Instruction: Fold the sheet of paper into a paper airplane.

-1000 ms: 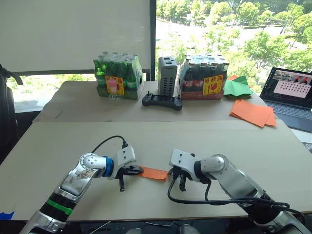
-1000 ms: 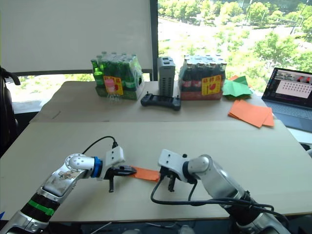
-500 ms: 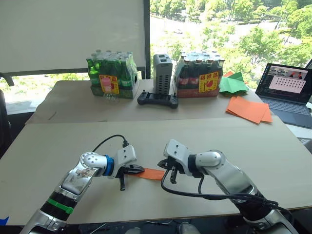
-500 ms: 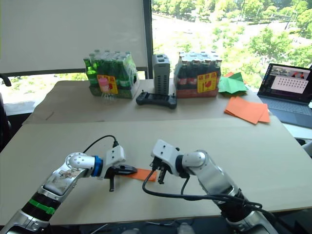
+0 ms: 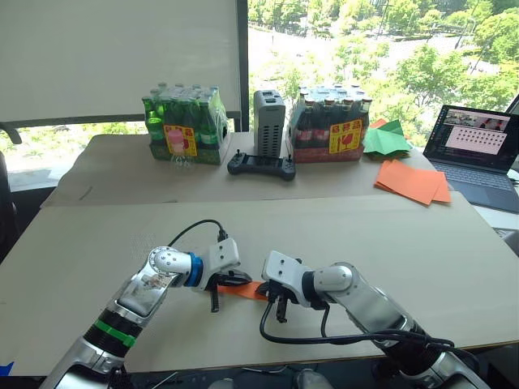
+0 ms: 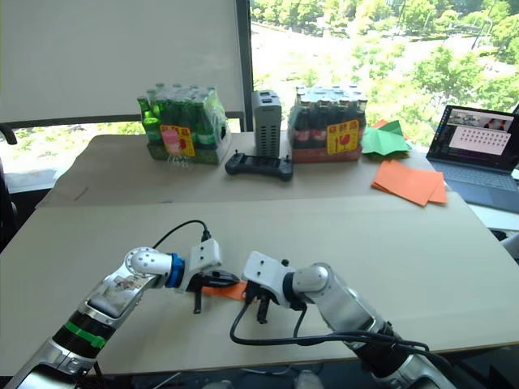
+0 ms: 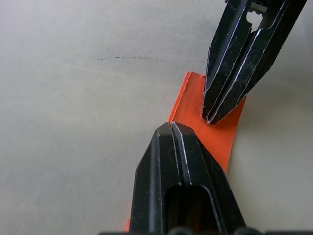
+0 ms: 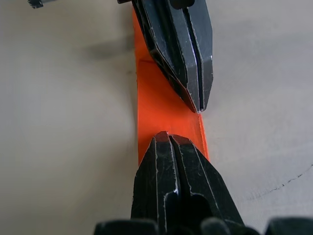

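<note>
Both my arms reach forward and inward over the near table, forearms angled toward each other so the wrists almost meet in front of me. My left gripper points to my right with its two black fingers pressed together, tips low at the surface. My right gripper faces it from the opposite side, fingers likewise closed flat against each other and pointed down and to my left. In the wrist views the two pairs of fingertips stand tip to tip, near each other but not touching. My left elbow sits low and out to the side; my right forearm runs back toward my right shoulder.
</note>
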{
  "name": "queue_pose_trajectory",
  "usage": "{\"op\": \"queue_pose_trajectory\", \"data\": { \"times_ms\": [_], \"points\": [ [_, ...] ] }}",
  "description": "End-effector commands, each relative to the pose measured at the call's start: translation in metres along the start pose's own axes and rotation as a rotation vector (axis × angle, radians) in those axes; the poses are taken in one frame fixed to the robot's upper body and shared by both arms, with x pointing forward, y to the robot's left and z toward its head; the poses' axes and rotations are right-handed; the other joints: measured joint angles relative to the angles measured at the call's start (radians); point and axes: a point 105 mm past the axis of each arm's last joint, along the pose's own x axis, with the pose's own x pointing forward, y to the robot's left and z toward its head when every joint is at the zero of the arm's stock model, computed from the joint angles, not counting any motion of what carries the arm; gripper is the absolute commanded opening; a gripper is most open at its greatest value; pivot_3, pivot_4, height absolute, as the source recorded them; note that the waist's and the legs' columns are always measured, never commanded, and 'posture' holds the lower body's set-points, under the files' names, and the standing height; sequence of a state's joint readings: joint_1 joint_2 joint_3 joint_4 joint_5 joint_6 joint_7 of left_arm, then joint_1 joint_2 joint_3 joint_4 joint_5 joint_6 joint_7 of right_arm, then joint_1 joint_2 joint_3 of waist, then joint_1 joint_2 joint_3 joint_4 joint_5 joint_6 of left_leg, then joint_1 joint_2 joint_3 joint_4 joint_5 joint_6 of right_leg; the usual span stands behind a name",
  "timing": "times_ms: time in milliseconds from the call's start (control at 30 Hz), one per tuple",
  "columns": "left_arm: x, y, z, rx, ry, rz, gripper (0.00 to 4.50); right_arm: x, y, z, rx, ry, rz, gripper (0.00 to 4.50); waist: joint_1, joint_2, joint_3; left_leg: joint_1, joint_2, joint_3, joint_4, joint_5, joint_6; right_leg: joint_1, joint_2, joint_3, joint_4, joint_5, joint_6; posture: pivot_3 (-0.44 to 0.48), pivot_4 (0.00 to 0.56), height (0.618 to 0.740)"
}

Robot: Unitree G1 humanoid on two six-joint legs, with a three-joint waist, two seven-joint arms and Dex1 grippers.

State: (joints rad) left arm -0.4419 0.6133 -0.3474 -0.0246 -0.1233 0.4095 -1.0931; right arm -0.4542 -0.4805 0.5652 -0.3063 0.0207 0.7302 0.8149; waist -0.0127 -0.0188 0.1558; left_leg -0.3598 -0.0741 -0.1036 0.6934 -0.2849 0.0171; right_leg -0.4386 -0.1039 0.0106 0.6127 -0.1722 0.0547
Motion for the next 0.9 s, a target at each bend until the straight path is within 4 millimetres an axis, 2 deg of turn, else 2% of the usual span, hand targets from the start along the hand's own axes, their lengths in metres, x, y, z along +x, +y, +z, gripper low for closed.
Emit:
{"op": "queue_pose_trajectory", "data": {
  "times_ms": [33, 333, 567, 900],
  "points": [
    [0.002, 0.001, 0.001, 0.038, 0.016, -0.017, 0.00, 0.005, 0.012, -0.030, 0.064, 0.121, 0.040, 0.02, 0.000, 0.000, 0.000, 0.000, 0.000, 0.000, 0.000, 0.000, 0.000, 0.000, 0.000, 0.000, 0.000, 0.000, 0.000, 0.000, 0.150, 0.699],
    [-0.002, 0.000, -0.036, 0.026, 0.141, -0.038, 0.00, 0.005, 0.013, -0.030, 0.079, 0.123, 0.045, 0.02, 0.000, 0.000, -0.001, 0.005, 0.000, 0.000, -0.001, 0.000, 0.000, 0.004, 0.000, 0.000, 0.000, -0.001, 0.002, 0.000, 0.150, 0.699],
    [-0.009, 0.002, -0.049, -0.005, 0.161, -0.019, 0.00, 0.005, 0.016, -0.030, 0.075, 0.128, 0.054, 0.02, -0.003, 0.002, -0.004, 0.008, 0.001, 0.000, -0.001, 0.000, 0.000, 0.007, 0.001, 0.000, 0.000, -0.002, 0.003, 0.000, 0.150, 0.699],
    [-0.039, 0.001, -0.073, -0.070, 0.203, 0.049, 0.00, 0.007, 0.016, -0.029, 0.070, 0.127, 0.060, 0.02, -0.009, 0.006, -0.008, 0.010, 0.004, 0.000, -0.002, -0.001, -0.001, 0.008, 0.004, 0.000, 0.000, -0.002, 0.003, 0.000, 0.150, 0.699]
  ]
}}
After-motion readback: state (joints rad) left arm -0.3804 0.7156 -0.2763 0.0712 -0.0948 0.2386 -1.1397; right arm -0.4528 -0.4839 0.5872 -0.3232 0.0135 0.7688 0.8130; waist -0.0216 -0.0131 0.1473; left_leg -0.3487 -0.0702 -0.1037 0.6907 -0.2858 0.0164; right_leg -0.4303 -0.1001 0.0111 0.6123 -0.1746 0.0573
